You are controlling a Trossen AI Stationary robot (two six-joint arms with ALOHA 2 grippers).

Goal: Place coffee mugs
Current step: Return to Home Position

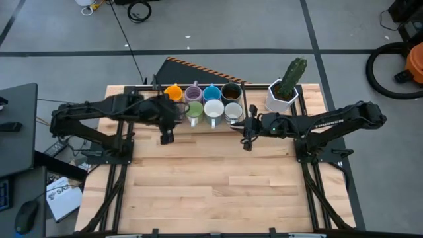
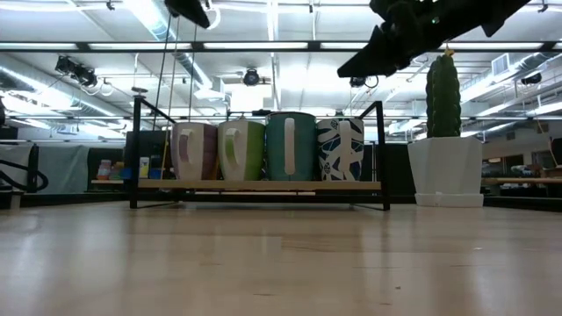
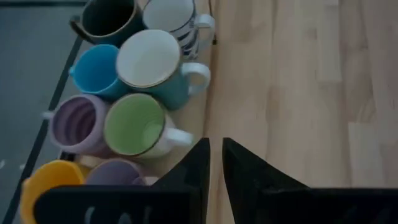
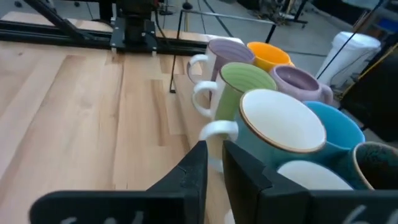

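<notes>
Both empty, shut to a narrow slit: left gripper [image 3: 216, 147], right gripper [image 4: 214, 148] | mugs [image 1: 213, 109] untouched | low view hides back row.

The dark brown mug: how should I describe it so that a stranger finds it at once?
On the light wooden table, find the low black-framed shelf at the far edge, beside the white angular pot with a green cactus. Eight mugs stand there in two rows; the dark brown round mug ends the back row, nearest the cactus; it alone is dark inside.
</notes>
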